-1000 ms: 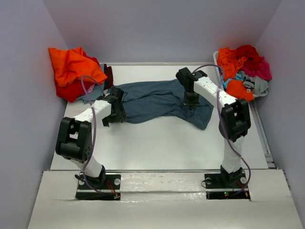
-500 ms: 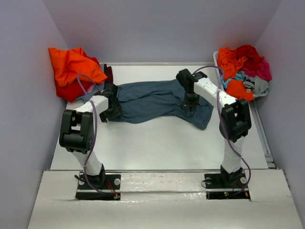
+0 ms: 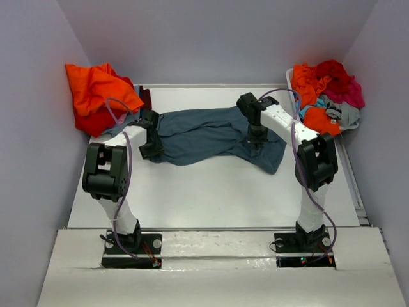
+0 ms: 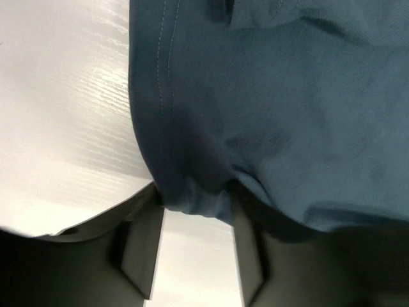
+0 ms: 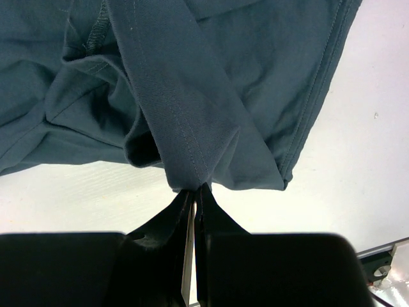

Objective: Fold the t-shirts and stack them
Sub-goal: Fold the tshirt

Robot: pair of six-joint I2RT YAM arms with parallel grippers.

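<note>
A dark slate-blue t-shirt (image 3: 204,133) lies crumpled lengthwise across the far half of the white table (image 3: 211,192). My left gripper (image 3: 152,144) is at its left end. In the left wrist view a rounded fold of that t-shirt (image 4: 268,102) sits between the tips of the left gripper (image 4: 197,199), whose jaws still stand apart with bare table showing between them. My right gripper (image 3: 257,138) is low over the shirt's right part. In the right wrist view the right gripper (image 5: 195,189) is shut on a hemmed strip of the t-shirt (image 5: 185,96).
A heap of orange and red t-shirts (image 3: 96,96) lies at the far left corner against the wall. At the far right is another heap (image 3: 327,93) of orange, red, magenta, teal and grey t-shirts. Purple walls close in three sides.
My left arm has swung back and inward onto the shirt's left end, and its jaws have narrowed around the fold. The right arm and its grip are unchanged.
</note>
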